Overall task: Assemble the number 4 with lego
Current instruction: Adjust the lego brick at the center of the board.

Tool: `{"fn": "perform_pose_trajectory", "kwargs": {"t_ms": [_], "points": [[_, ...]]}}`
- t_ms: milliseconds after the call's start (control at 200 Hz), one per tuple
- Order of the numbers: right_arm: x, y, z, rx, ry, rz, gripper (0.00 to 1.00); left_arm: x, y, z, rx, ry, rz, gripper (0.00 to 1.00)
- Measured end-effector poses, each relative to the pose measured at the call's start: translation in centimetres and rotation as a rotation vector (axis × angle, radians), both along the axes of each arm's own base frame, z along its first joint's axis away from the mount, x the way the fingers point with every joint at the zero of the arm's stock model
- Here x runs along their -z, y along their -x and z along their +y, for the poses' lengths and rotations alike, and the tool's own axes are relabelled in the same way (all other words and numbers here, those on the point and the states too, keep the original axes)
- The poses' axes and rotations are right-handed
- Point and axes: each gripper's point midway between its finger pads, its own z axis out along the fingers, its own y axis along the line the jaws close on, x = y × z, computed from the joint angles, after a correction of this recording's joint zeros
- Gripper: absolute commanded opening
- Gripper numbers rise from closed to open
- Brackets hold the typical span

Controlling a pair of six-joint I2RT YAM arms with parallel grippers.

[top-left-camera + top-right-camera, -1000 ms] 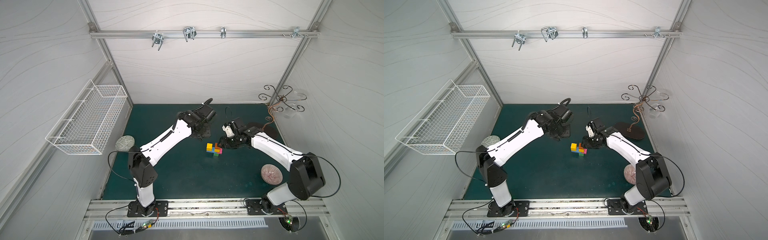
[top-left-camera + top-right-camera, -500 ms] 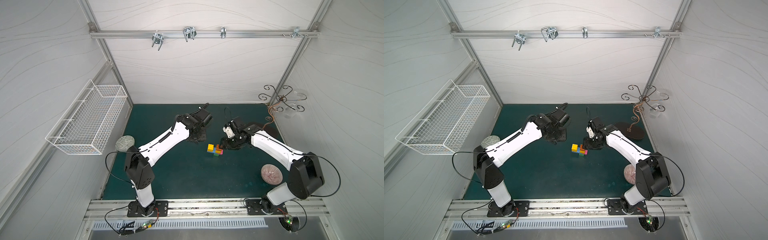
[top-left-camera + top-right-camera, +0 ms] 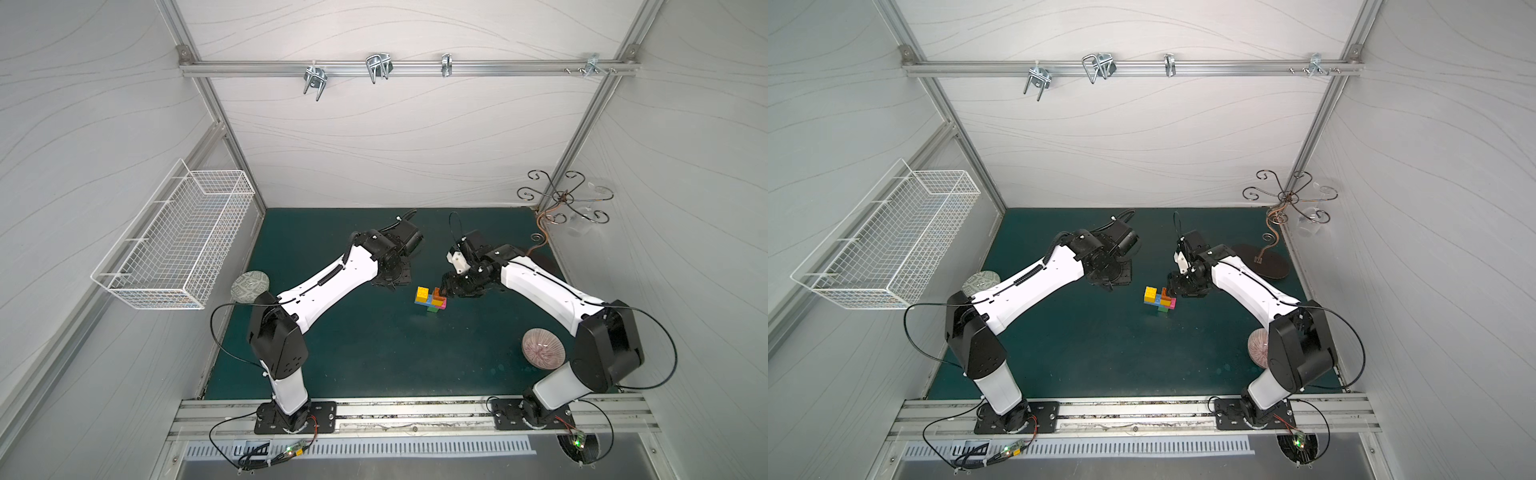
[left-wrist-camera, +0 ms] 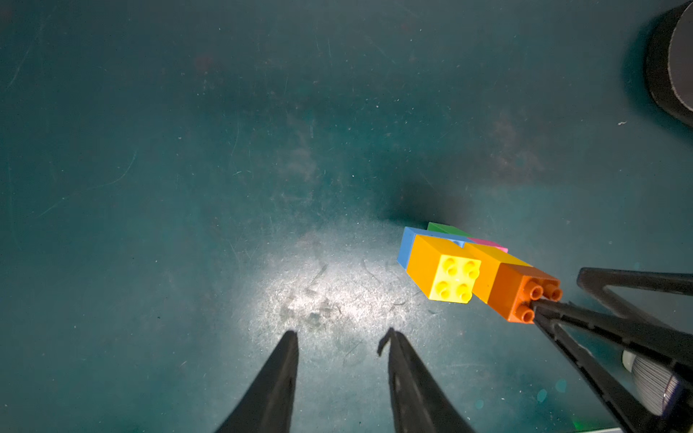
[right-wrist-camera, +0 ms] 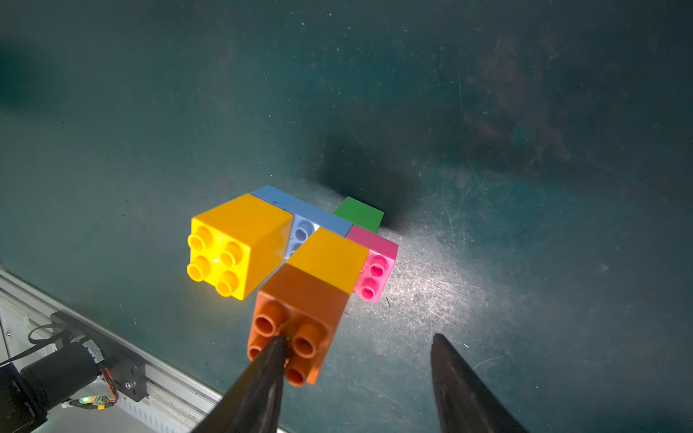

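Number 4 (image 3: 430, 300): it stands upright on the green mat (image 3: 374, 353), near the middle, between the two grippers, with the studs turned up.
Bricks: a blue bar (image 5: 300, 210) is joined with a yellow cube (image 5: 232, 243), a second yellow cube (image 5: 330, 258), an orange cube (image 5: 300, 300), a pink cube (image 5: 375, 262) and a green cube (image 5: 360, 213).
Right gripper (image 5: 360, 348): the jaws are spread; one fingertip (image 5: 277, 348) is set against the studs of the orange cube, the other is free over the mat, so nothing is clamped.
Left gripper (image 4: 339, 335): the jaws are parted and nothing is held between them; it is placed near the number 4, not touching it.
Grey patterned bowl (image 3: 249, 286): it is partly covered by the left arm (image 3: 328, 286).
Pink patterned bowl (image 3: 543, 347): it is seen beside the right arm (image 3: 540, 286).
Wire basket (image 3: 178, 245): it is hung on the left wall.
Metal stand (image 3: 1262, 262): it is placed in the far right corner.
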Motion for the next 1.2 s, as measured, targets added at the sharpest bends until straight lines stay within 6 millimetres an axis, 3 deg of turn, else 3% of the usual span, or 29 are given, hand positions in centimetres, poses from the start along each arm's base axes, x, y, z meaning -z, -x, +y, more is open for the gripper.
{"fn": "perform_pose_trajectory", "kwargs": {"t_ms": [815,986,1201], "points": [[-1.8,-0.3,1.4,-0.045,-0.022,-0.042,0.73,-0.5,0.8,1.2,-0.009,0.010,-0.022,0.43],[-2.0,-0.3,2.2,-0.102,-0.050,-0.070,0.75,-0.7,1.2,2.5,-0.027,0.010,-0.031,0.43],[-2.2,0.5,5.0,-0.318,-0.084,-0.206,0.94,0.7,2.2,6.2,-0.092,0.008,-0.014,0.44]]}}
